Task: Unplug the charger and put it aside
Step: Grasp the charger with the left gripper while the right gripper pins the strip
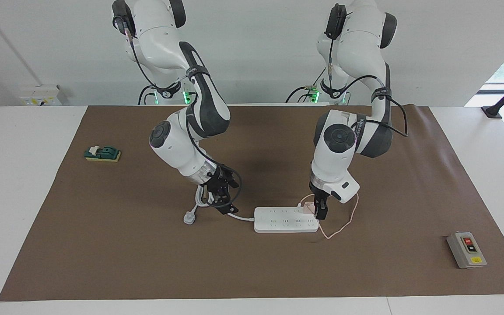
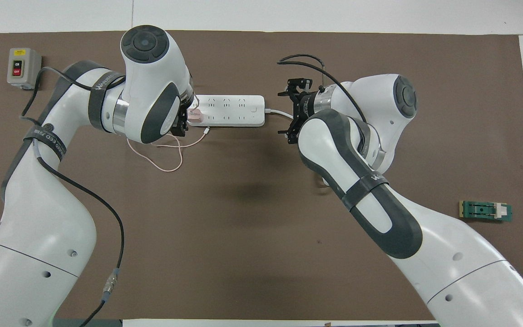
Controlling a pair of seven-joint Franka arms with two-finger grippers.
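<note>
Still-plugged charger (image 1: 307, 208) just below left jaws (open)

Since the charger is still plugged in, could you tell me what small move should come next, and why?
Probably lower the left pincer onto the charger: it sits open at the charger, which is still seated in the power strip. The right pincer hovers open over the strip's white cord.
</note>
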